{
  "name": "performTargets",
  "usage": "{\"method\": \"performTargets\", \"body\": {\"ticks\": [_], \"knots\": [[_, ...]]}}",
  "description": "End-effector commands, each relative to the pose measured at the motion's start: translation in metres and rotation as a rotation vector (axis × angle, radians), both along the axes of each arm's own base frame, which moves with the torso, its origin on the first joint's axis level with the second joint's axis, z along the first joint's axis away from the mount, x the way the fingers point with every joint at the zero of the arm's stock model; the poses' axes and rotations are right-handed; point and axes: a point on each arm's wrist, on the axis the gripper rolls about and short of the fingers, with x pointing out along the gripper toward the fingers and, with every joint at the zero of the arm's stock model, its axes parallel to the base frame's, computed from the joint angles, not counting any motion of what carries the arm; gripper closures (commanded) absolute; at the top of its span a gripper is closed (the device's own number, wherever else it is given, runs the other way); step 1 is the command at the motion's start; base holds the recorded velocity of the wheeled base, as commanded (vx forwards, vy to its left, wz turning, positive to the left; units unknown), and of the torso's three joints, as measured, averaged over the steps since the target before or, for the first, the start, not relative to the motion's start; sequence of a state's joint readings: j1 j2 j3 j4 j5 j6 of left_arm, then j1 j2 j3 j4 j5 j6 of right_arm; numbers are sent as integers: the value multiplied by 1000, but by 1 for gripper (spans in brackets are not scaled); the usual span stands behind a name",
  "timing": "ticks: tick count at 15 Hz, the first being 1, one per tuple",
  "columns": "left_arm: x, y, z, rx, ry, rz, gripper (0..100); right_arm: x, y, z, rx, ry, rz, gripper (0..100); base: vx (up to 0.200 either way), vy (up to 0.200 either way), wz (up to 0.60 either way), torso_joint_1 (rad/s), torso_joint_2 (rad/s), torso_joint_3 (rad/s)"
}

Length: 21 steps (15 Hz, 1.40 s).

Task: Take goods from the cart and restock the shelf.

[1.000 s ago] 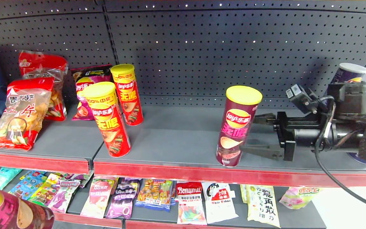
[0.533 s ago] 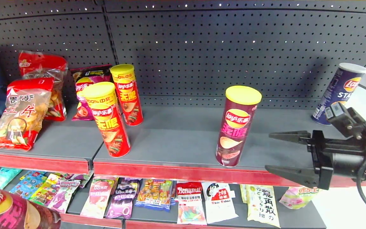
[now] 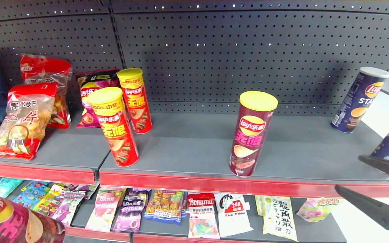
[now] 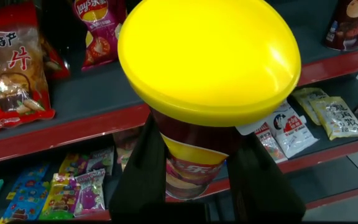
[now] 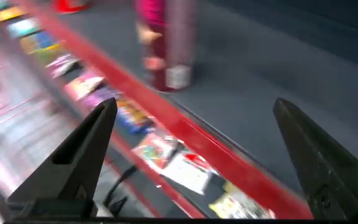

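**Maroon can gripped on my left, shelf in front of me**

Far left and low, my left claw (image 4: 201, 177) is clamped on the maroon can (image 4: 194, 165), with one finger on each side of the tube below its yellow lid (image 4: 209, 56). The can hangs out in front of the shelf (image 3: 194, 148) and is not yet on it. I judge it light. It is a thin tube, stiff along its length but easy to dent. The glossy wrap may slip, and what is inside is probably brittle. The middle of the body is the place to hold. I would not hold the snap-on lid, which could pop off.

On the shelf, from the left, come snack bags (image 3: 22, 121), then a front red can (image 3: 115, 126) with a rear red can (image 3: 135, 99) just behind it. Next is a twin can (image 3: 252, 133), upright near the front edge and well apart from the rest, and a blue can (image 3: 358, 99) stands at the far end. Each carries a round logo and bold lettering facing outward. I leave the print unread, but a new can should face the same way.

Far right, my right claw (image 3: 348, 172) hangs before the shelf edge with its fingers wide apart, holding nothing.
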State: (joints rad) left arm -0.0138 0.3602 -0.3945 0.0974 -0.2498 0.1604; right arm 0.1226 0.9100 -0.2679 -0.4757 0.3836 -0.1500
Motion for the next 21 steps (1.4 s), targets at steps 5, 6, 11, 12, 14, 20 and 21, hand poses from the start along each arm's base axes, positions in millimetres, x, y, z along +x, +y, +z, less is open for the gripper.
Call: {"method": "performTargets", "body": {"ticks": [5,6,11,12,14,20,21], "knots": [[12,0,15,7,16,-12,100,-80,-18,-46,57,-95,-400,0,0,0,0,0,0,0],[13,0,15,6,16,-11,100,-86,-19,-50,54,-93,-429,0,0,0,0,0,0,0],[12,-1,13,3,17,-33,100,-123,-19,-93,63,-118,-439,0,0,0,0,0,0,0],[11,-1,12,3,15,-33,100,-124,-19,-93,83,-127,-454,0,0,0,0,0,0,0],[12,-1,9,6,24,-30,100,-125,-22,-93,98,-140,-585,0,0,0,0,0,0,0],[11,-1,10,11,-2,-29,100,-124,-21,-94,96,-135,-528,0,0,0,0,0,0,0],[10,-1,10,11,-4,-29,100,-124,-21,-94,98,-136,-528,0,0,0,0,0,0,0]]}}
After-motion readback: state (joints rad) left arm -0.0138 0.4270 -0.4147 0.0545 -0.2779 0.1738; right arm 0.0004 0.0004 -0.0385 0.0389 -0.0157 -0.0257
